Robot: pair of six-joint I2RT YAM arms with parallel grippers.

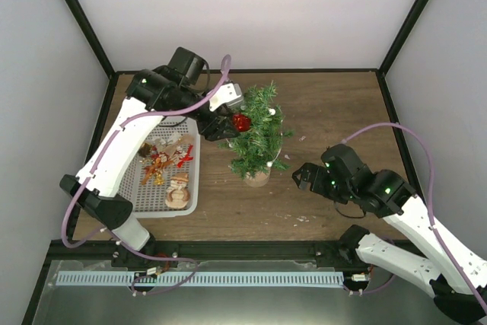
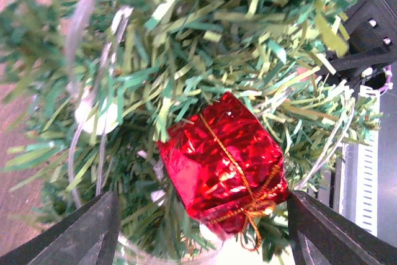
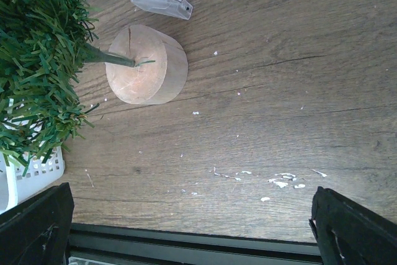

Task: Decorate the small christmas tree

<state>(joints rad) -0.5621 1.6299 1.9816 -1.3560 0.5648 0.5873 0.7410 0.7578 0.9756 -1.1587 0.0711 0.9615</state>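
White basket (image 1: 195, 188) far left, small ornaments visible inside from above. Your left gripper (image 1: 221, 129) is at the small christmas tree (image 1: 257, 138) mid-table; only its wrist cam shows jaws wide, clear of the red gift box (image 2: 223, 159), hanging point hidden. Right gripper (image 1: 304, 175) wide, empty; its cam shows the wooden base (image 3: 146, 66)

Counter (image 1: 327, 112) — brown wood-grain surface, matte, with scattered white flecks (image 3: 282, 181) towards the near edge. Enclosure: plain white walls (image 1: 251, 5) at the rear and both sides, joined by black frame posts (image 1: 81, 17) rising from the rear corners. A black rail (image 1: 251, 248) borders the counter's near edge; beyond it runs a white slotted strip (image 1: 228, 278). Lighting is even and diffuse — shadows are soft.
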